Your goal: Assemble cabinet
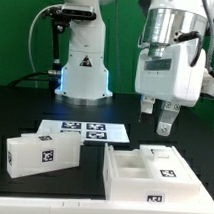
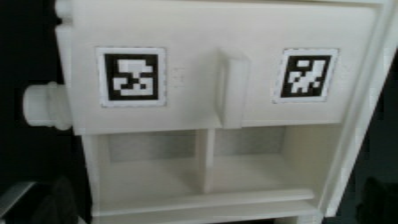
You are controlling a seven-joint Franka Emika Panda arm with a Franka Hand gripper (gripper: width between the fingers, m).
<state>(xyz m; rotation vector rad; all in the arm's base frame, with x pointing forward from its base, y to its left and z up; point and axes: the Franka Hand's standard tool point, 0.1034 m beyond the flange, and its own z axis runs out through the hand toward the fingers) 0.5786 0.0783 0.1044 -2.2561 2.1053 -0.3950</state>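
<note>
Low on the exterior view's right, on the black table (image 1: pixel 15 117): the cabinet (image 1: pixel 143 168), open compartments showing from above, long axis running across the view, slightly skewed. One black-and-white square tag (image 1: pixel 165 176) on the near face; two such tags (image 2: pixel 135 74) side by side in the wrist view, patterns only. Just above, clear of it, the gripper (image 1: pixel 155 115), fingers apart, holding nothing. Further left, a smaller tagged block (image 1: pixel 38 153) and the marker board (image 1: pixel 84 129). Black warning triangle (image 1: pixel 85 62) on the arm's base.

Free air between gripper (image 1: pixel 157 119) and cabinet (image 1: pixel 143 172) beneath; white block (image 1: pixel 38 153) well apart, exterior view's left
</note>
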